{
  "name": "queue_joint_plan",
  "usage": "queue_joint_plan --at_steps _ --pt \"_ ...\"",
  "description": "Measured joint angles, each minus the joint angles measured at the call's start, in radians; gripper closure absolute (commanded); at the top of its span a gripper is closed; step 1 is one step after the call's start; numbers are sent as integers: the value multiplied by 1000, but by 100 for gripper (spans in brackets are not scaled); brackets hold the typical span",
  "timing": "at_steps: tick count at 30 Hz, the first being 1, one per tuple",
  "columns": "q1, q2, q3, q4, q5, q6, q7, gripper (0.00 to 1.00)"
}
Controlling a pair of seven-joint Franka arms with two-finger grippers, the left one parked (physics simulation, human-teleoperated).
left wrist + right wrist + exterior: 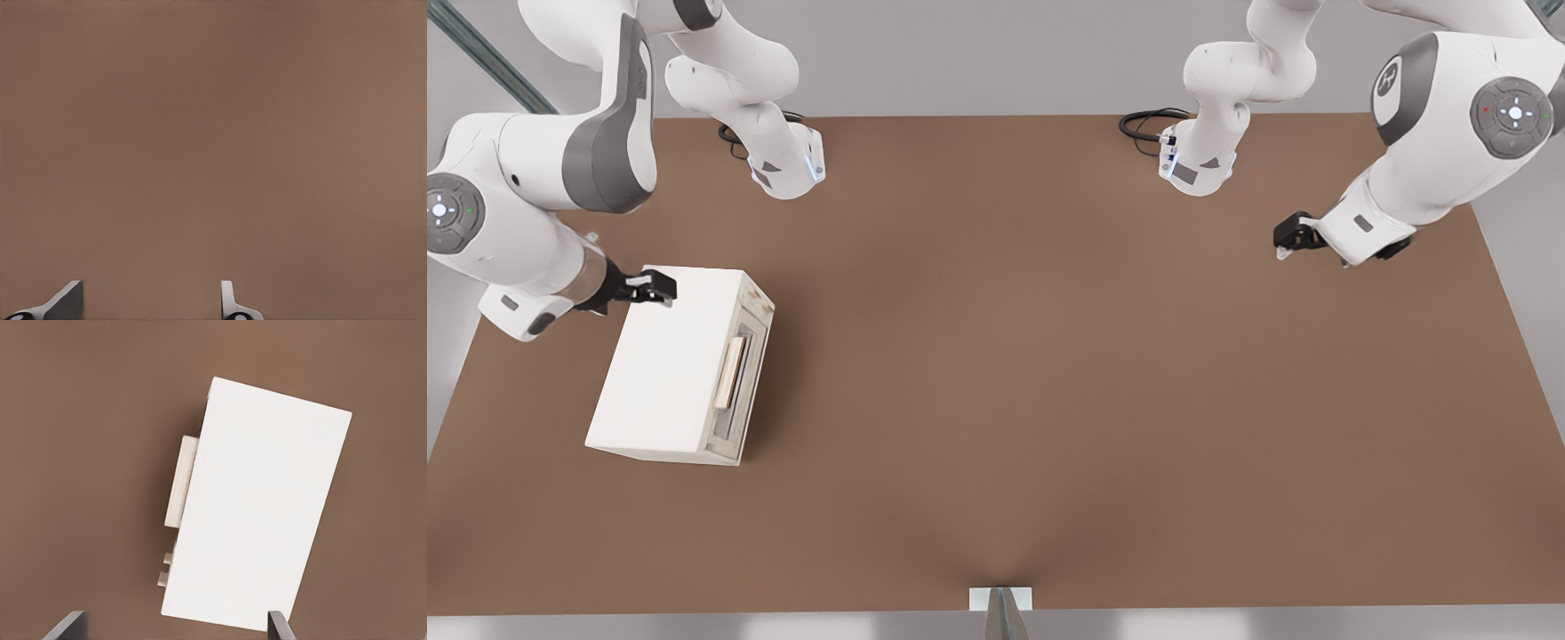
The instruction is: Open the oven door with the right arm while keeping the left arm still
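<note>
Brown tabletop point(1049, 373) under a plain grey backdrop carries a white box-shaped oven point(671, 356), set at an angle near the front view's left edge. Its oven door point(747, 373), a narrow off-white frame around a dark window, faces the front view's right and is closed flush with the box; the pale beige bar handle point(730, 372) runs along that face, standing a little proud of it. In the right wrist view the handle point(181, 481) shows as a beige strip along one long edge of the oven's white top point(257, 507), with two small knobs point(166, 568) just beside it. My gripper point(649, 286) on the right arm point(525, 231) hovers over the oven's far corner, above the top and well apart from the handle, and its two dark fingers point(67, 627) stand spread wide either side of the box in the wrist view, holding nothing. As I judge it, the step in hand is the approach. I would carry the gripper across the top to the door side, turn it so the fingers straddle the bar, descend to handle height, close near the bar's middle, then pull along the door's hinge arc rather than straight out, so the light oven does not slide on the table.
</note>
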State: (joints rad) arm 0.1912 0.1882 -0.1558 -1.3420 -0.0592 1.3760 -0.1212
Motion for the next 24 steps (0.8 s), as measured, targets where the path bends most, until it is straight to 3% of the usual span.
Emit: queue_joint_plan --at_steps 3,4,5,8,10,15,24 --pt "1 12 1 -15 0 24 12 0" --pt "23 65 -4 3 -7 27 16 36" --pt "90 164 -18 76 -43 22 26 79" --pt "351 436 -67 280 -169 -18 65 79" --pt "414 503 -92 307 -218 -37 95 79" --pt "500 590 -106 282 -371 -80 199 79" --pt "463 611 -156 285 -506 -121 338 79"
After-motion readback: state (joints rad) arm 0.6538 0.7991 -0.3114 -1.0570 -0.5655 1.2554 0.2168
